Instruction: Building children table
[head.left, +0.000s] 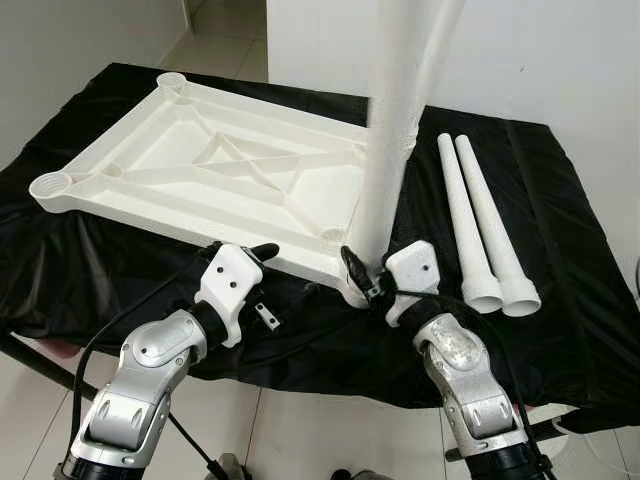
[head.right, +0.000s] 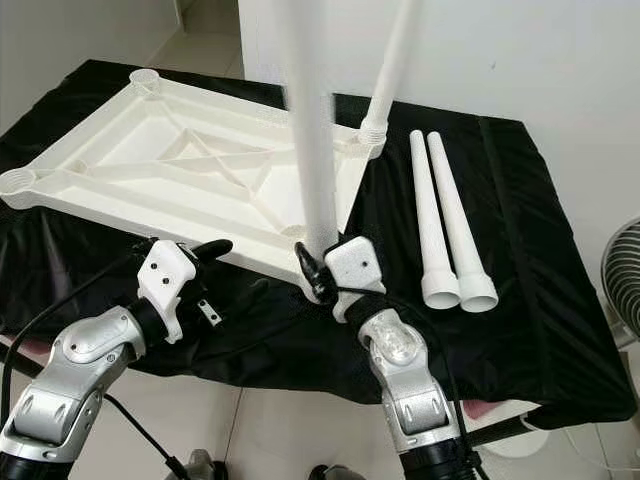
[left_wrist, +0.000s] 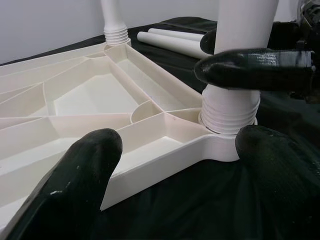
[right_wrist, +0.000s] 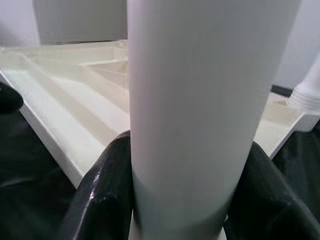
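The white plastic tabletop (head.left: 200, 170) lies upside down on the black-draped table (head.left: 560, 300). One white leg (head.right: 310, 130) stands upright in its near right corner socket (left_wrist: 227, 112). My right gripper (head.left: 366, 272) is shut on this leg just above its threaded base, with a black finger (right_wrist: 102, 187) on each side of it. A second leg (head.right: 388, 70) stands in the far right corner. My left gripper (head.left: 262, 282) hovers open at the tabletop's near edge, left of the held leg, holding nothing; its fingertips (left_wrist: 85, 180) frame the corner.
Two loose white legs (head.left: 482, 225) lie side by side on the cloth right of the tabletop, open ends toward me. A fan (head.right: 625, 285) stands off the table's right end. The table's front edge is close to my arms, with tiled floor (head.left: 300, 440) below.
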